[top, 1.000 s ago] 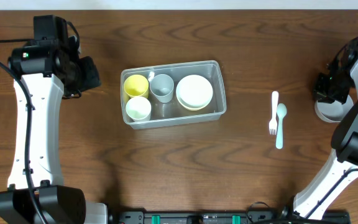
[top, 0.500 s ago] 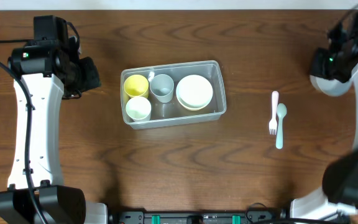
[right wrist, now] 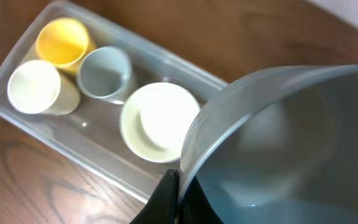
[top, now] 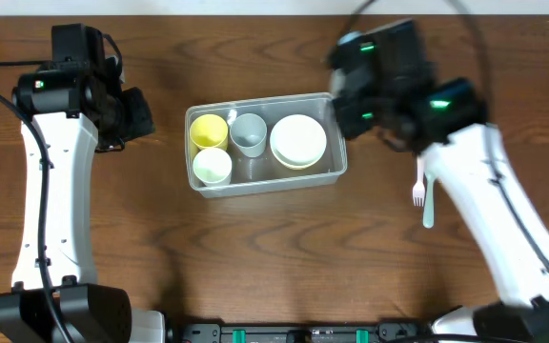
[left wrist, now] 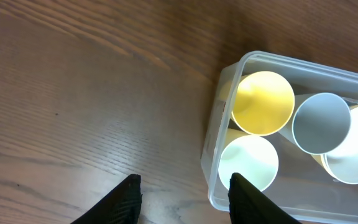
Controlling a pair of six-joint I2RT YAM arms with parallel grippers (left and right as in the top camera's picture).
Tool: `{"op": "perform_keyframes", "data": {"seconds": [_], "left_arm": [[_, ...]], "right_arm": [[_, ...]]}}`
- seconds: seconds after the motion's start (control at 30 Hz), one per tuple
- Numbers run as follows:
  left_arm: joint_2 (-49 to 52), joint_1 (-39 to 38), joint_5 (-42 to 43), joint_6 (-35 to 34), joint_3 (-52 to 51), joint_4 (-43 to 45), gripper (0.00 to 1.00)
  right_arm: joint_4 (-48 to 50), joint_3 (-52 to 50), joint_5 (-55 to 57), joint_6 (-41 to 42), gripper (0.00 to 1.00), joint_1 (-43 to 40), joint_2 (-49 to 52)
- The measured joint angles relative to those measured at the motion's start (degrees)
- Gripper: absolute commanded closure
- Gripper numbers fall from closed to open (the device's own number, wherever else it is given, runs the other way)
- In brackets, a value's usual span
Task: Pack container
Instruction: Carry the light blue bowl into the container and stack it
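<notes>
Holding a grey bowl by the container's right end

The container (top: 258, 171) sits on the wooden table (top: 284, 257) a little left of centre, its long side running left to right. Inside it, a yellow cup (top: 208, 129) and a white cup (top: 212, 166) stand at the left end. A grey cup (top: 249, 133) is just beside them, and a stack of pale bowls (top: 298, 140) fills the right half.

The right arm (top: 465, 162) reaches in from the right. It is blurred in the overhead view, with its head over the container's right end. In the right wrist view, the right gripper (right wrist: 178, 193) has its dark fingers (right wrist: 165, 198) pressed together on the rim of a grey bowl (right wrist: 291, 143). The bowl is tilted and fills most of the frame's right half, held above the table, with the container (right wrist: 92, 134) below and to the left of it.

The left gripper (top: 139, 114) is just off the container's left end, apart from it. In the left wrist view its fingers (left wrist: 124, 200) are spread with bare table and a corner of the container between them, and the container's rim (left wrist: 213, 149) lies just beside the right fingertip.

A white fork (top: 418, 191) and a pale spoon (top: 429, 205) lie side by side on the table, well to the right of the container and partly under the right arm.
</notes>
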Motion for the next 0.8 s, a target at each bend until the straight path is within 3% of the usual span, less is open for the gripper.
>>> {"op": "perform_keyframes", "data": {"seconds": [0.4,0.6,0.8], "left_arm": [[0.0,0.0,0.0,0.0,0.0,-0.02,0.53],[0.0,0.0,0.0,0.0,0.0,0.02,0.53],[0.0,0.0,0.0,0.0,0.0,0.0,0.53]], "right_arm": [[3.89,-0.02,1.14,-2.29,0.97,8.24,17.94],[4.72,-0.02,1.55,-2.91,0.57,8.61,20.74],[3.63,-0.02,6.01,-2.95,0.55,8.59,20.5]]}}
